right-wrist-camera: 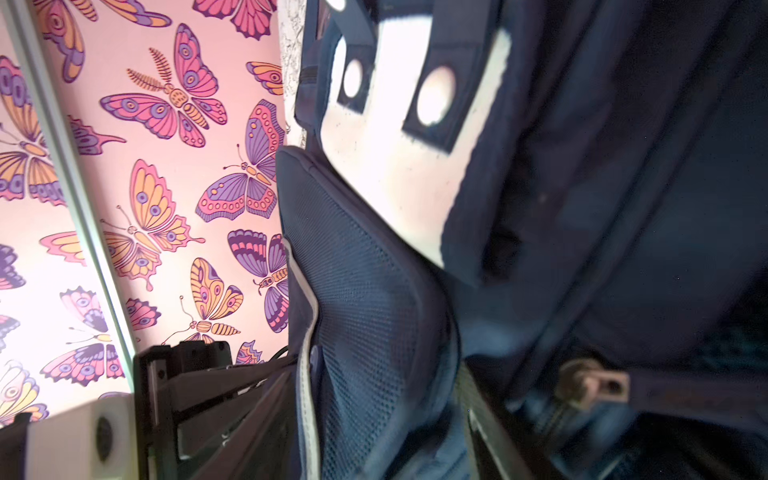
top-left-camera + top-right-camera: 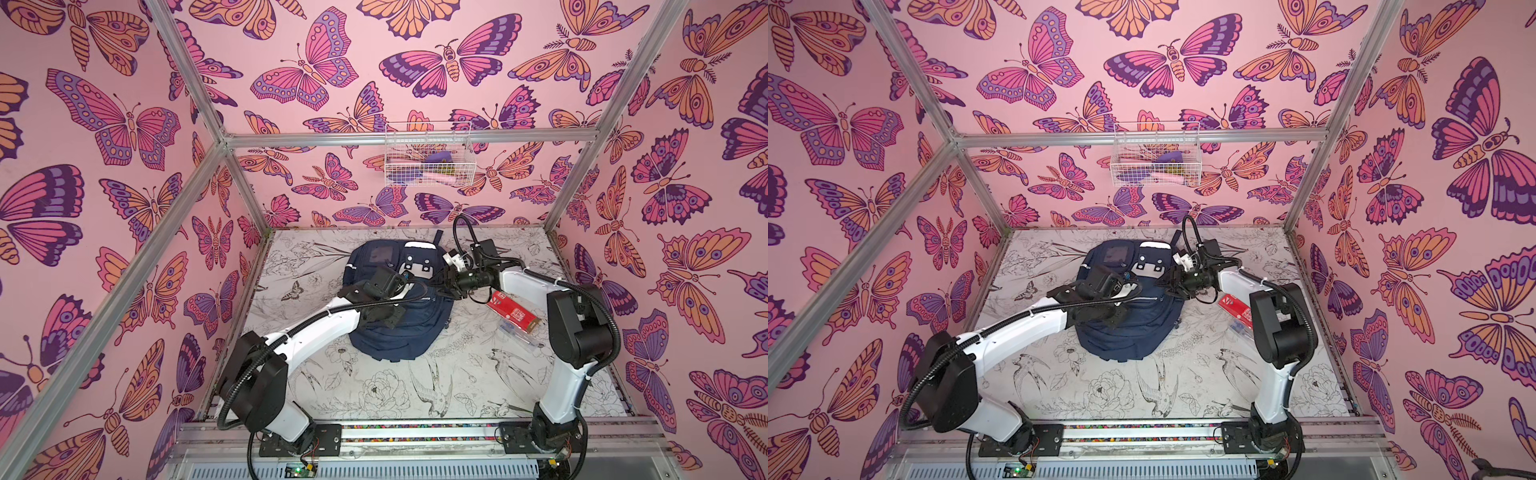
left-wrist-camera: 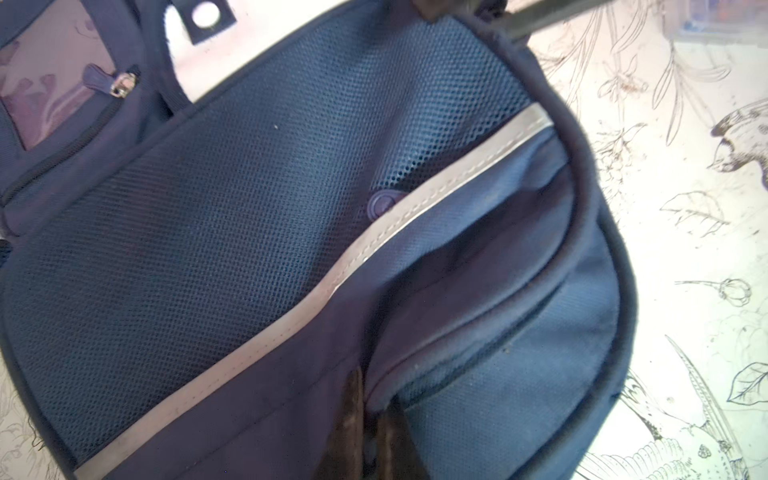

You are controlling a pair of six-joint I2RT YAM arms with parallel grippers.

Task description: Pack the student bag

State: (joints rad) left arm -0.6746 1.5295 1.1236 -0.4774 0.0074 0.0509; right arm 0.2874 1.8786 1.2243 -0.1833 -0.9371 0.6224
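The student bag [image 2: 399, 332] [image 2: 1133, 336], a navy backpack, lies flat in the middle of the table in both top views. Its white patch [image 2: 417, 264] with black squares is toward the back wall. My left gripper [image 2: 391, 321] [image 2: 1113, 318] is over the bag's middle. In the left wrist view this gripper [image 3: 372, 411] is shut on a fold of navy fabric beside a zip seam, below the pale reflective stripe [image 3: 374, 245]. My right gripper [image 2: 441, 286] [image 2: 1169, 284] is at the bag's right edge. In the right wrist view it [image 1: 374, 415] is closing on the mesh front panel [image 1: 357, 291], which fills the gap between its fingers.
A red box [image 2: 513, 313] [image 2: 1235, 309] and a clear plastic case [image 2: 519, 338] lie right of the bag, beside the right arm. A white wire basket [image 2: 428, 160] with small items hangs on the back wall. Pink butterfly walls enclose the table.
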